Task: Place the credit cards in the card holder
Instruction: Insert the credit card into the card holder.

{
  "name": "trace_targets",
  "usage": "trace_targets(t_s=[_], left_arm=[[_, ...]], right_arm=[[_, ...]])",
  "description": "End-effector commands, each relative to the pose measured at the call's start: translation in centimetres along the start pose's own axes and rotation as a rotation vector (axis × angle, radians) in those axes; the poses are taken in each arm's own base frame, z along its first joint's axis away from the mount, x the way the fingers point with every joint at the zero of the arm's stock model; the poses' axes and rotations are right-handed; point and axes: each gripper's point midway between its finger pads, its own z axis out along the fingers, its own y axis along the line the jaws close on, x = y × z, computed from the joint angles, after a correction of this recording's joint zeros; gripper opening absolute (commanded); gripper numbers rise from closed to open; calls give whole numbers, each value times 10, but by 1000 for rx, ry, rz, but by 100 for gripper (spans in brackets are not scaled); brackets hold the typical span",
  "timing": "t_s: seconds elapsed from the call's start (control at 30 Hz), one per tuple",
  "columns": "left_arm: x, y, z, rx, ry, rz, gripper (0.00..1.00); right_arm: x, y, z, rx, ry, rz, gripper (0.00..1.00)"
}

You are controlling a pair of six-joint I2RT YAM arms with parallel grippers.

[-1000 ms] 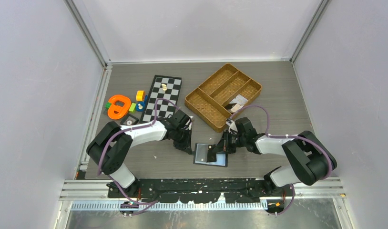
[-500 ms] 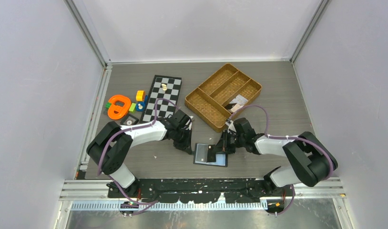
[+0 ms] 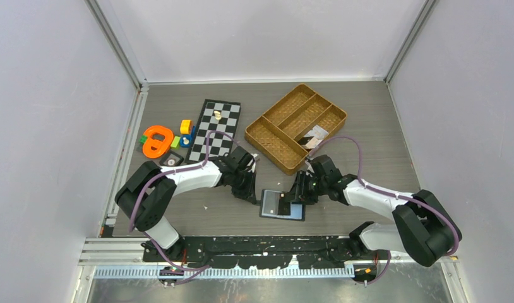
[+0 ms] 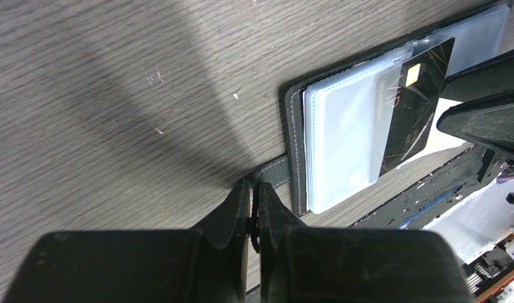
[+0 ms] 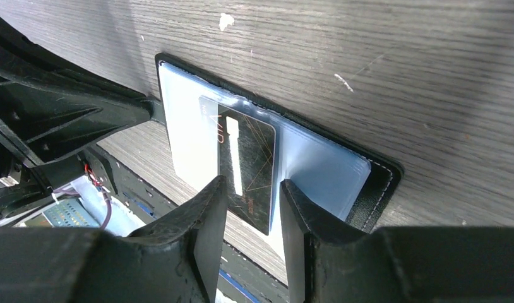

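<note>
The right tool (image 5: 252, 184) is standing open astride the black VIP card (image 5: 247, 151), which is sitting half inside the card holder (image 5: 324, 170) mid-frame. The closed left tool (image 4: 251, 192) is touching its snap strap (image 4: 271, 172).

The grey tabletop (image 4: 115, 95) looks like wood-grain laminate, matt, with a few pale scuffs. In the middle of the right wrist view, the folding black card holder (image 5: 377, 180) is leather-like with a stitched rim. Its clear plastic sleeves (image 4: 343, 145) are glossy and a little cloudy. The black card (image 5: 248, 158) with fine gold lines has a smooth sheen. The brown divided tray (image 3: 273, 142) is coarse woven fibre.
</note>
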Motion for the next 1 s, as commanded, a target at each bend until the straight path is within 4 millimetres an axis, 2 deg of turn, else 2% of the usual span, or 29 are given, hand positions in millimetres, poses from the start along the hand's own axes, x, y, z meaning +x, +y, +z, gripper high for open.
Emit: trace_targets(t_s=[0.0,0.47,0.97], left_arm=[[1,2,4,-2,-4,15,0],[2,-1,5,22,-3,23,0],[3,-9,5,58,8,33,0]], right_arm=[[2,-9,-6,77,0,-10,43],[15,1,5,81,63,-3,37],[9,21,15,47,51,-21,34]])
